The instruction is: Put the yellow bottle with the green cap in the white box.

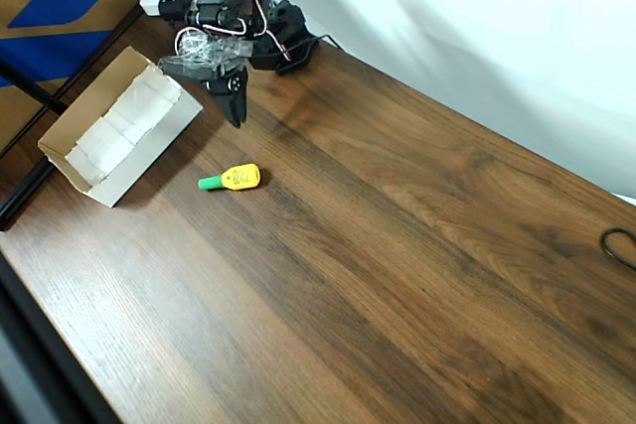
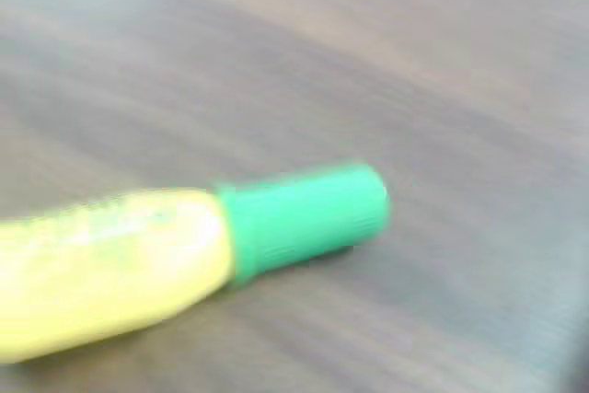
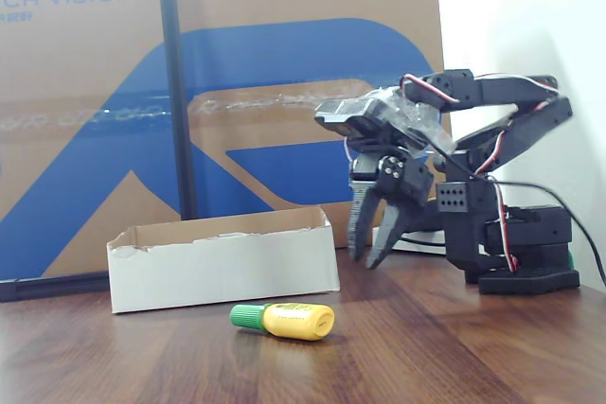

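While the jaws hang apart, the yellow bottle with the green cap (image 1: 231, 179) lies sideways, dark-printed.

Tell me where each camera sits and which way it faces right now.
Overhead view: above the table, looking down at the arm, open claw, bottle and box.
Wrist view: on the arm, close above the blurred bottle; none of the arm visible.
Fixed view: low at table height, facing the box, bottle and claw before a big carton.
All three show the bottle.
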`<action>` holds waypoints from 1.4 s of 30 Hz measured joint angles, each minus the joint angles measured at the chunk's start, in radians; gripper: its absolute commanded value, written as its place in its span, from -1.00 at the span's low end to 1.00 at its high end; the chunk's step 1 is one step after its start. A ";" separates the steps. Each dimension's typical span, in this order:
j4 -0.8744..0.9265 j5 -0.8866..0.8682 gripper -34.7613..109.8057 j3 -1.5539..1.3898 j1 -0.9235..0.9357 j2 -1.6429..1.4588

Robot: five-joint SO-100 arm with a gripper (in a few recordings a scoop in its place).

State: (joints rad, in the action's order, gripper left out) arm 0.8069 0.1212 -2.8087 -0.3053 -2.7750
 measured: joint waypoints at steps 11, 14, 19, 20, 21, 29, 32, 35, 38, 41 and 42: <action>-0.183 0.058 -0.39 0.074 -0.044 0.264; -0.163 0.054 -0.38 0.132 -0.046 0.316; -0.114 0.043 -0.35 0.247 -0.046 0.385; -0.110 0.040 -0.35 0.270 -0.046 0.403; -0.098 0.037 -0.35 0.290 -0.046 0.422; 0.075 -0.032 -0.35 0.532 -0.046 0.621; 0.129 -0.048 -0.34 0.607 -0.028 0.703; 0.167 -0.061 -0.33 0.666 -0.026 0.776; 0.167 -0.054 -0.32 0.692 -0.044 0.848; 0.170 -0.046 -0.30 0.695 -0.046 0.899; 0.170 -0.048 -0.30 0.695 -0.043 0.908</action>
State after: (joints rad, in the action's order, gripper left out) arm 0.9771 0.0736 -2.1138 -0.3482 -1.8669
